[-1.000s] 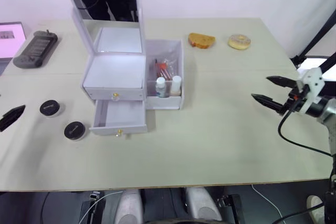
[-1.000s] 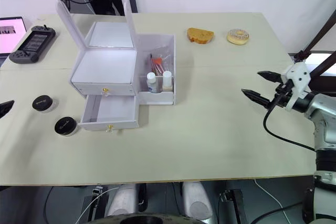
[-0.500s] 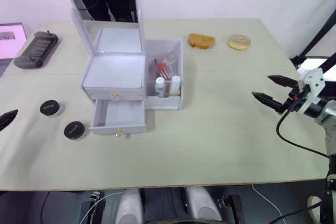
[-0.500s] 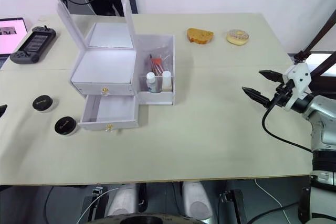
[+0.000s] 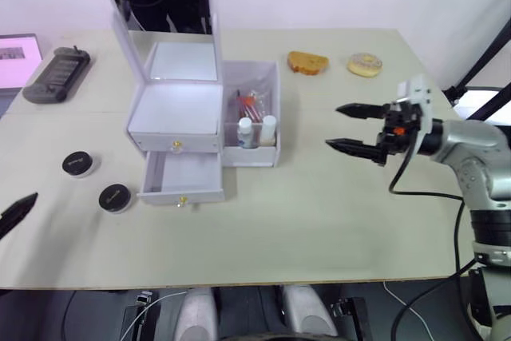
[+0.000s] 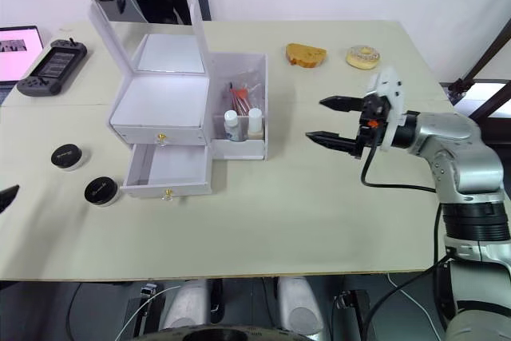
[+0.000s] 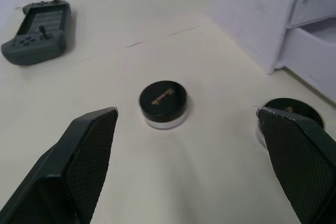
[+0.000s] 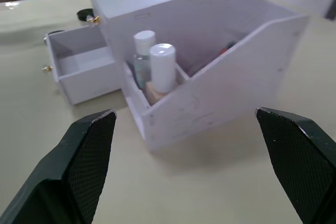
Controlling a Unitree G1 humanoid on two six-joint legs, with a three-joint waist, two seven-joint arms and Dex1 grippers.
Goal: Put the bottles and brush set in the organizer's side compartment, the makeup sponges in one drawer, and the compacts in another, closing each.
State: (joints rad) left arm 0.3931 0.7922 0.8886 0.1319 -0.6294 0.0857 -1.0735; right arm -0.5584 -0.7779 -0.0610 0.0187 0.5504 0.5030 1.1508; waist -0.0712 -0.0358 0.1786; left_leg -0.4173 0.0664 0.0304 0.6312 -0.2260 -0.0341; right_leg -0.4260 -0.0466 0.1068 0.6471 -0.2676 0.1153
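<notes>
1. The right pincer (image 5: 351, 126) hovers spread beside the organizer (image 5: 204, 121), holding nothing.
2. The left pincer (image 7: 184, 145) is spread too, near two compacts (image 5: 78, 164) (both on the bench (image 5: 319, 213)).
3. Bottles (image 5: 255, 130) stand in the side compartment; the lower drawer (image 5: 182, 177) is open.

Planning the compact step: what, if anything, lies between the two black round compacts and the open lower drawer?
Nothing visible does. Both black round compacts sit on bare table beside the open lower drawer, which looks empty. The open left gripper faces them unobstructed.
</notes>
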